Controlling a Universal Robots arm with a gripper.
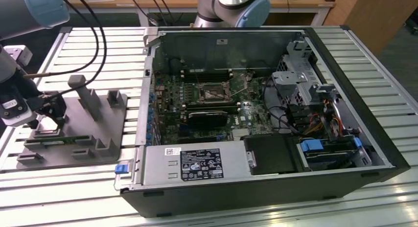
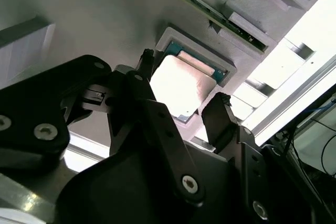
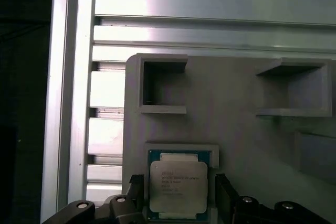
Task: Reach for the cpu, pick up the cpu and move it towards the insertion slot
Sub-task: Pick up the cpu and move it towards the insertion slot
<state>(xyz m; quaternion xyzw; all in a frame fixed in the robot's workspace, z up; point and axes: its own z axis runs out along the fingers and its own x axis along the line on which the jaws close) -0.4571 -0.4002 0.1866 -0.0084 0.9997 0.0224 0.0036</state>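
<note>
Slatted table (image 1: 392, 90), grey fixture (image 1: 98, 134) at the exterior view's left. Gripper (image 3: 177, 181) was spread, straddling the cpu (image 2: 181, 85), which lay flat in its fixture pocket, well apart from the slot (image 1: 214, 92). Risk: an off-centre close could tilt the chip or jam it against the pocket rim.

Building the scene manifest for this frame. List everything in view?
table: 1, slatted aluminium, under everything
fixture block: 1, grey, on table, exterior view's left
cpu: 1, silver, in fixture block's square recess
computer case: 1, black, open, on table
motherboard: 1, green, inside computer case
insertion slot: 1, dark, silvery frame, on motherboard
power supply: 1, silver, computer case's near edge
arm: 1, grey, blue caps
claw: 1, black, open, straddling cpu
</note>
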